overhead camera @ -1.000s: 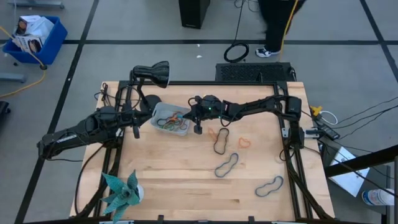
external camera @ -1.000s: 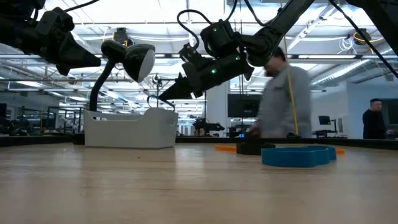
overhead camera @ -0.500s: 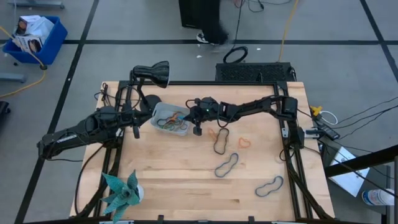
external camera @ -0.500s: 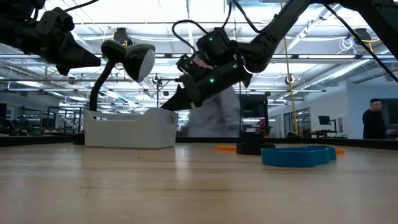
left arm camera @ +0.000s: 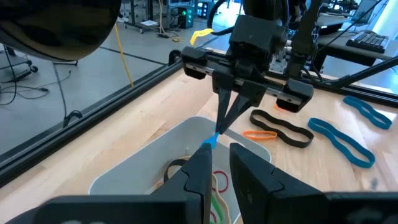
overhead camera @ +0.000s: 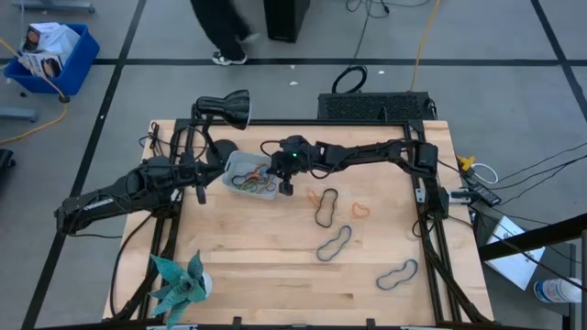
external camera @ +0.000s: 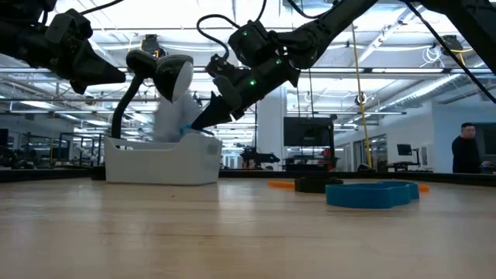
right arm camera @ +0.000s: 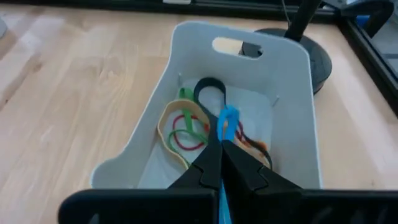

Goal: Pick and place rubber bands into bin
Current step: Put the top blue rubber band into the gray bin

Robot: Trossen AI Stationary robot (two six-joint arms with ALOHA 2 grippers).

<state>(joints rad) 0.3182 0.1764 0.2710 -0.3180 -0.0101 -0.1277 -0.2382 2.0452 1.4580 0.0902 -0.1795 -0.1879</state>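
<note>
Right pincer (right arm camera: 222,144) clamped on a blue rubber band (right arm camera: 227,123), tips pinched together with a short blue loop sticking out past them, its long axis in line with the fingers and aimed down into the bin (right arm camera: 292,93). Poised over the bin's rim on the side toward the bench (overhead camera: 275,266) centre, slanting downward. Below the tips, inside the bin: tan, red, green and black bands (right arm camera: 186,127) in a loose tangle. Bin's long axis roughly in line with the pincer, its handle cutout at the far end from the tips.

Behind the right pincer, flat on the bench: a black band (overhead camera: 326,209), orange bands (overhead camera: 323,195), two blue-grey bands (overhead camera: 334,244) farther off.

Left pincer (left arm camera: 221,165) on the bin's opposite side, tips toward it, fingers a narrow gap apart, gripping nothing visible.
</note>
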